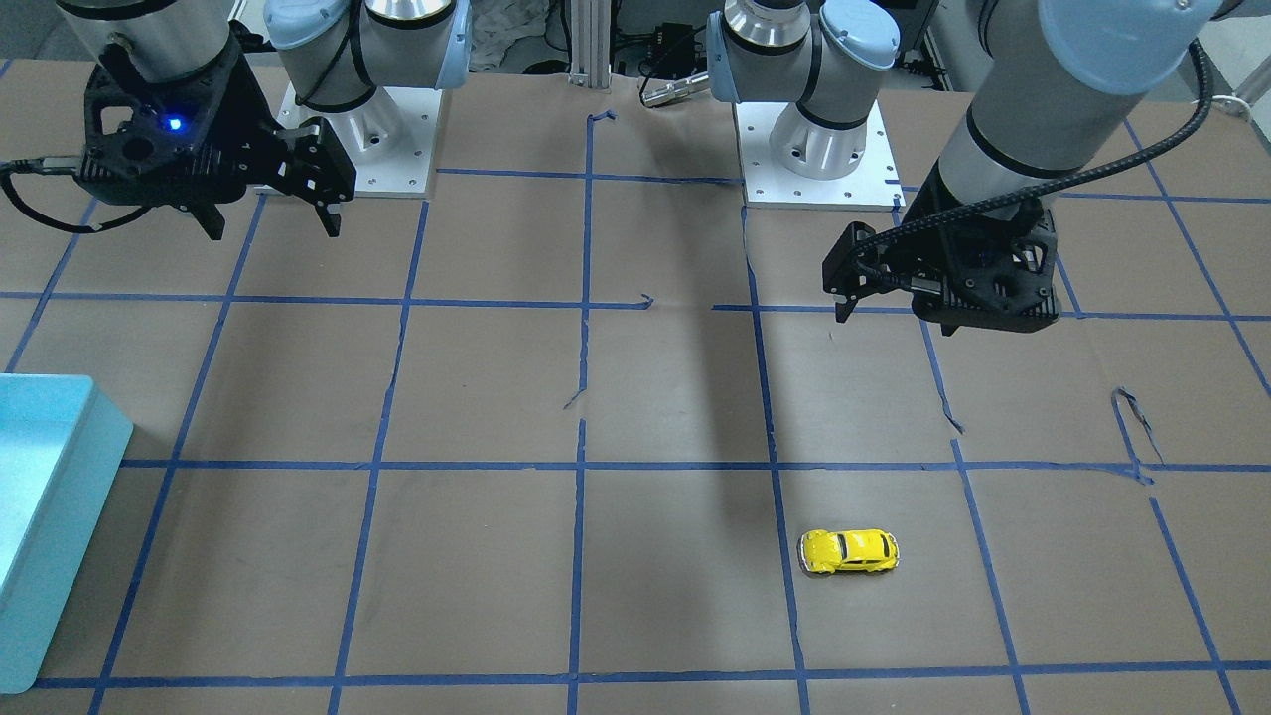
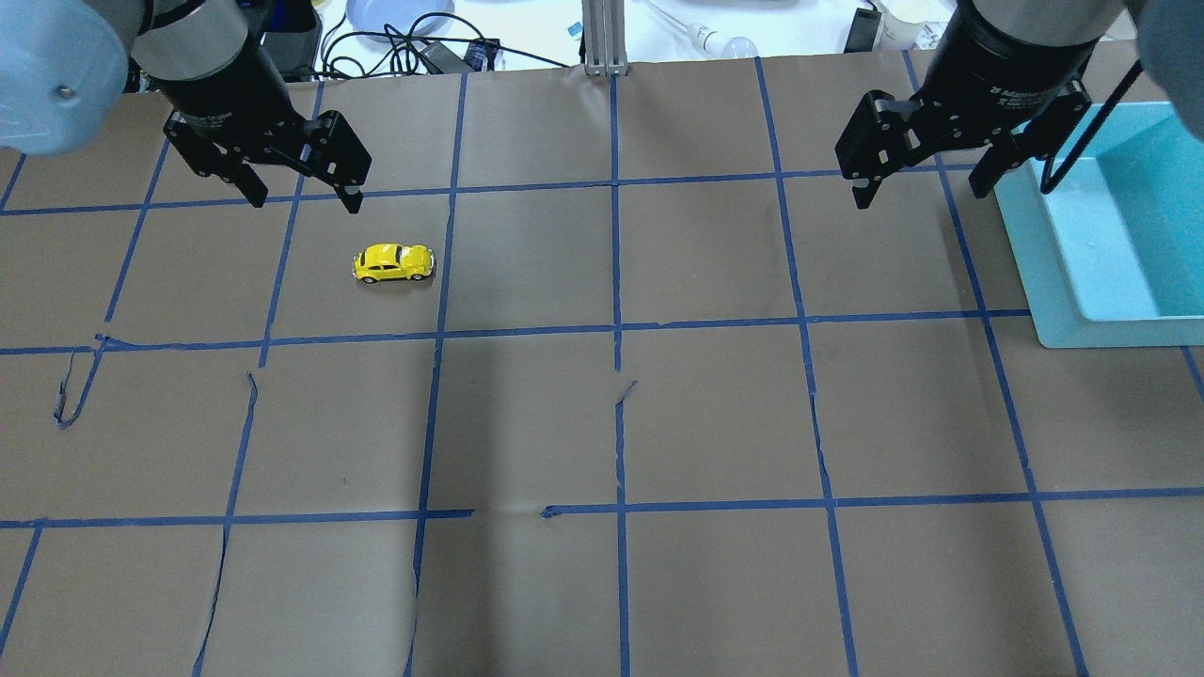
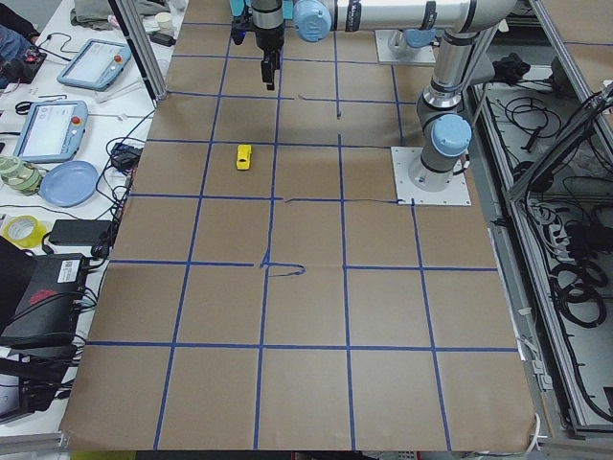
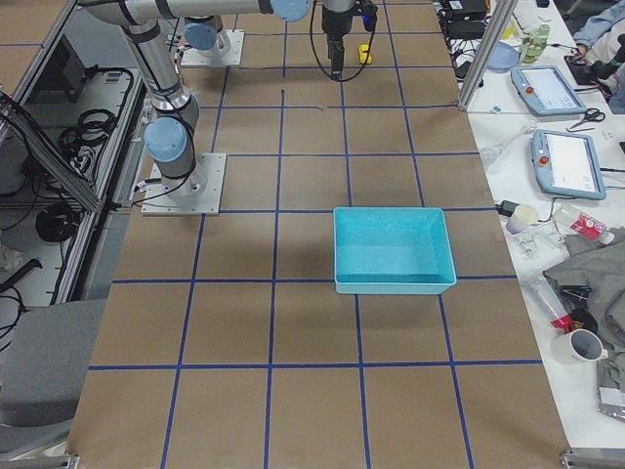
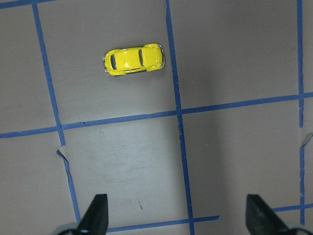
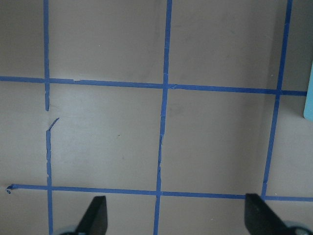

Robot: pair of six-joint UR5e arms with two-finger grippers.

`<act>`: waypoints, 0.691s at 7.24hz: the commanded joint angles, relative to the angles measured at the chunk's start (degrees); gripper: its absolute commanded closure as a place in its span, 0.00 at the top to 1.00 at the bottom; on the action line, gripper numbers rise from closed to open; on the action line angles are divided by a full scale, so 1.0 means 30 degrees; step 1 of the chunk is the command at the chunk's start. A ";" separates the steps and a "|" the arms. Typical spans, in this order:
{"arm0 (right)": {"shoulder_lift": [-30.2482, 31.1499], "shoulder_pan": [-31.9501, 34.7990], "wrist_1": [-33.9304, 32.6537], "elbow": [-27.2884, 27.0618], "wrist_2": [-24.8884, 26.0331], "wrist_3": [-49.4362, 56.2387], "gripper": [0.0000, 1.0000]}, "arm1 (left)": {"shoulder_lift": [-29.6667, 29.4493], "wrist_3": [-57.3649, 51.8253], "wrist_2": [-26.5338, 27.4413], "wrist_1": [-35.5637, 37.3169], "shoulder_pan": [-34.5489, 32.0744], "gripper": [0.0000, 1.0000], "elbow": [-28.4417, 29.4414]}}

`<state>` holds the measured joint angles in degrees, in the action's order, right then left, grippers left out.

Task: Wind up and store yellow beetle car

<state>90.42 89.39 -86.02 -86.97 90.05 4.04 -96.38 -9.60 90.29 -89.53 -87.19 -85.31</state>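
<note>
overhead exterior view: the yellow beetle car (image 2: 394, 263) stands on its wheels on the table (image 2: 715, 423) in the upper left of the frame. it is just below and right of the left gripper (image 2: 306, 200), whose fingers are spread with nothing between them. the car's long axis runs left-right in the frame. the right gripper (image 2: 922, 193), likewise spread and empty, hangs well apart at upper right, beside the teal bin (image 2: 1039, 282). the left arm is the nearer.

front-facing view: the car (image 1: 850, 551) lies lower right of centre, below the left gripper (image 1: 894, 316).

left wrist view: the car (image 5: 133, 59) sits upper left, its length parallel to the line between the fingertips (image 5: 98, 213). a grasp across the flanks likely calls for a quarter turn of the wrist.
</note>
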 commanded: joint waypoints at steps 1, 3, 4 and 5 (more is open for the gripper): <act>-0.0256 -0.0002 -0.0065 0.0105 -0.0424 -0.0086 1.00 | 0.0135 -0.0079 -0.0068 0.0079 0.0029 1.00 -0.0069; -0.0344 0.0027 -0.0211 0.0133 -0.0984 -0.0173 1.00 | -0.0010 0.0095 -0.0068 0.0108 0.0088 1.00 -0.0128; -0.0345 -0.0002 -0.0270 0.0134 -0.0984 -0.0145 1.00 | 0.0076 0.0096 -0.0039 0.0108 0.0088 1.00 -0.0099; -0.0345 -0.0002 -0.0503 0.0105 -0.1042 -0.0145 1.00 | 0.0135 0.0154 -0.0039 0.0079 0.0088 1.00 -0.0128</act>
<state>89.42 89.41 -86.90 -86.63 87.15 3.61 -96.17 -9.31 90.15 -89.23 -86.94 -85.64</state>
